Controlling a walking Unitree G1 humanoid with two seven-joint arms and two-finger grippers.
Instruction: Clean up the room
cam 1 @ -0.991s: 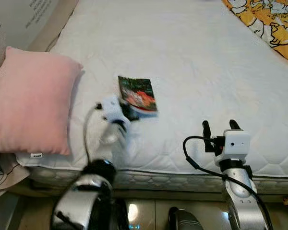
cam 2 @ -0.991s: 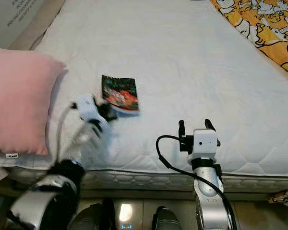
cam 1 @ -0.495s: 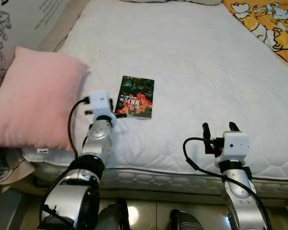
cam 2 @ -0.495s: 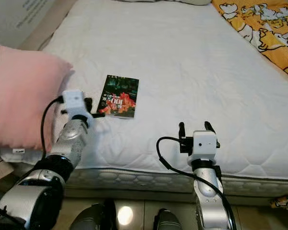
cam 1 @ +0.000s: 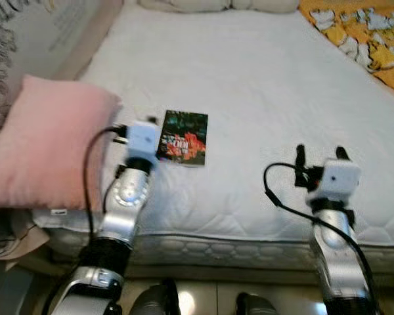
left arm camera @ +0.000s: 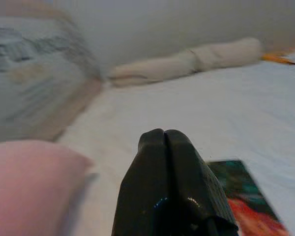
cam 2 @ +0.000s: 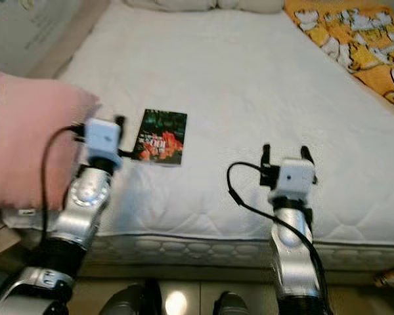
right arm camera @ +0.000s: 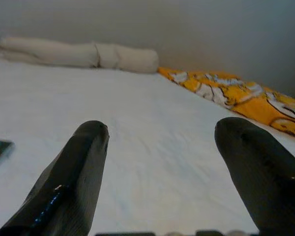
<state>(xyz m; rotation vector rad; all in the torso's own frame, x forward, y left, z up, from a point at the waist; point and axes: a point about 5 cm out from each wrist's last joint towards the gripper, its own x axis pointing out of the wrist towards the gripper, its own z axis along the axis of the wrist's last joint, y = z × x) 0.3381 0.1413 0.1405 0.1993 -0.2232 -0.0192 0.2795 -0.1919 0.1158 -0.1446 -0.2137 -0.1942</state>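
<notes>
Book [cam 1: 182, 138] lies flat on the bed [cam 1: 269, 98], just beside the pink pillow [cam 1: 43, 151]. Left tool [left arm camera: 173, 184] fingers pressed together, empty, raised well above the bed on the book's pillow side. Right tool [right arm camera: 179, 172] spread wide, empty, well apart from book. Closed fingers are lifting away, clear of the thin book.

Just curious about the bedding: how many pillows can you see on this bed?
3: a pink pillow at the near left edge, and two cream pillows side by side at the far end. More may lie beyond view.

Pink pillow [cam 1: 43, 147], white mattress [cam 1: 262, 85], orange-patterned blanket [cam 1: 354, 33].
</notes>
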